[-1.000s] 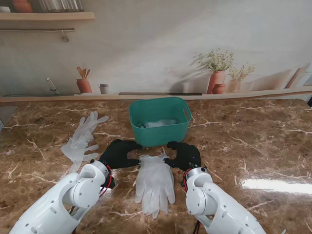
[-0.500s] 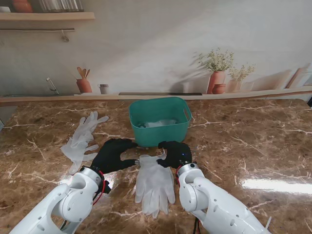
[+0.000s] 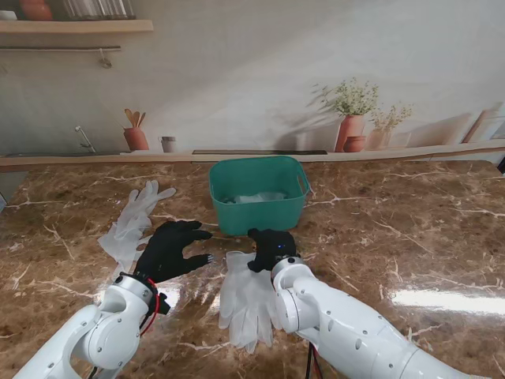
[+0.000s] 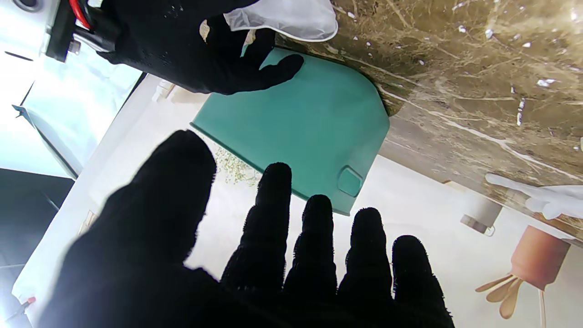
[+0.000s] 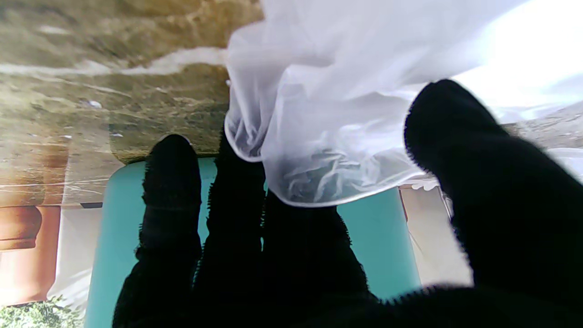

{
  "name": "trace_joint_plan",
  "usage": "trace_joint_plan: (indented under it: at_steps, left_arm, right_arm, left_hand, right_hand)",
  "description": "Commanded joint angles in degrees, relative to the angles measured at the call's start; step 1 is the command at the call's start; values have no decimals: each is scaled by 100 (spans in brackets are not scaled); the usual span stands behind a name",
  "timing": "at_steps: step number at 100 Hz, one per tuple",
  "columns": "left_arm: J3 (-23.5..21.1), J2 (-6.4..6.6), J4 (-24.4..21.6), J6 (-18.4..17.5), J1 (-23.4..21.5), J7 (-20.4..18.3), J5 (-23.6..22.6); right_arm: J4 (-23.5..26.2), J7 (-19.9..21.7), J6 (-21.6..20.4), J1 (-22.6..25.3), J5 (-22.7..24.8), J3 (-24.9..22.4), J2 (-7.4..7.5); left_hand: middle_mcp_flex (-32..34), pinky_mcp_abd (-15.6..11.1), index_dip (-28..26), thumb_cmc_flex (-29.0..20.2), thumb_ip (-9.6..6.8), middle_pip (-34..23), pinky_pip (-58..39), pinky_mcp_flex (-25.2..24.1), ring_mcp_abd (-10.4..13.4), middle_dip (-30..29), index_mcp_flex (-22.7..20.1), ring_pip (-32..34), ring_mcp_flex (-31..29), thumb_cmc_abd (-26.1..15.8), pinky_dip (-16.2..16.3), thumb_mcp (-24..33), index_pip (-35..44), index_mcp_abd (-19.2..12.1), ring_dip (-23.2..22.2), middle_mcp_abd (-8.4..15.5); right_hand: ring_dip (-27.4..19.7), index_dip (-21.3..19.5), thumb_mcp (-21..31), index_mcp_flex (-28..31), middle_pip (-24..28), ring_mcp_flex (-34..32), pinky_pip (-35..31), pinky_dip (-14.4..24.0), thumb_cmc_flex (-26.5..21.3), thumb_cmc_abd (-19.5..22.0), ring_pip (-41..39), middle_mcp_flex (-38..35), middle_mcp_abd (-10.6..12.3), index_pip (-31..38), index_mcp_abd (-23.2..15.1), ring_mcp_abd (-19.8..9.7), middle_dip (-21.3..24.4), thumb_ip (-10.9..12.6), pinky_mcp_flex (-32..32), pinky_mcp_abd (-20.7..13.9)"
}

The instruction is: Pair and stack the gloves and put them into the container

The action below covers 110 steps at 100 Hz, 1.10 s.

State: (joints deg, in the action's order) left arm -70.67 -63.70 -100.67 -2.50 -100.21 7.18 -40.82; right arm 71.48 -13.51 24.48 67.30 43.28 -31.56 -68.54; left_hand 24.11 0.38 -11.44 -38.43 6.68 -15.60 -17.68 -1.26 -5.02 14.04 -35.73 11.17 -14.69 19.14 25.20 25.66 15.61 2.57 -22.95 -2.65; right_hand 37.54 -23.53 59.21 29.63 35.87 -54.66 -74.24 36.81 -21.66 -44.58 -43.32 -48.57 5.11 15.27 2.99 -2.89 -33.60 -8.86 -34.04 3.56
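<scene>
Right robot hand (image 3: 271,248) pinching cuff of stacked gloves (image 3: 249,300) near bin (image 3: 259,196); left robot hand (image 3: 170,249) spread, empty

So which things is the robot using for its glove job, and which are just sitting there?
For the job:
stacked gloves
loose gloves
green bin
left hand
right hand

Just lying about:
plant pots
utensil pot
cup
shelf

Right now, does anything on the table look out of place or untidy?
The gloves on the left lie loose and skewed, apart from the stacked pair in front of the green container. Nothing looks spilled or damaged.
</scene>
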Motion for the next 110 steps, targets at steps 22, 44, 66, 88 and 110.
trace_joint_plan:
  at_steps: [22,44,66,88,110]
  left_arm:
    - [18,-14,35,-28,-48,107,-19]
    - [44,-21,57,-29,-40,135,6]
    - [51,-23,77,-42,-31,154,1]
    - [53,-25,107,-47,1,171,-5]
    - [54,-25,122,-47,32,138,34]
  right_arm:
    - [-154,334,191,28,5,212,-30]
    - [-189,45,12,215,-32,85,-63]
    - [50,-200,-283,501,25,-275,-16]
    - [189,-828,-743,756,-93,-761,-95]
    - [399,-1160,-985,857,208,-1070,-36]
  left_hand:
    - [157,-89,-137,151,-155,94,-75,-59,284,-77,-267,-82,-36,-199,-107,-259,233,-211,80,152]
    - [166,-67,-180,130,-162,93,-96,-66,282,-74,-334,-79,-40,-223,-127,-296,308,-240,79,149]
    - [183,-37,-202,119,-167,92,-125,-72,288,-72,-358,-76,-61,-235,-134,-322,346,-251,78,152]
    - [194,-24,-205,101,-170,99,-112,-85,289,-75,-340,-83,-75,-276,-154,-348,343,-247,83,142]
    - [126,-160,-165,89,-178,110,-144,-52,265,-77,-240,-95,-9,-319,-152,-388,248,-121,83,111]
  right_hand:
    - [1109,-798,314,2115,1569,-505,-593,475,-588,-807,-1876,-1590,684,2046,-1306,-287,-2920,-655,-70,209]
    - [933,-1030,76,2462,767,418,-153,495,-1035,-941,-1100,-737,488,3888,-2187,-134,-3041,-1071,584,123]
    - [-505,-1211,178,2477,-1219,294,108,545,-1124,-994,1101,-681,-49,3862,-2158,152,157,-1039,234,62]
    - [-257,-1059,232,2606,-876,-1698,-1003,110,-1315,-1125,329,-2670,15,3935,-2018,130,-260,-1037,-1361,88]
    - [144,-876,158,2530,-500,-1701,-1206,20,-1330,-846,-219,-2825,106,3964,-2084,15,-568,-970,-1199,-63]
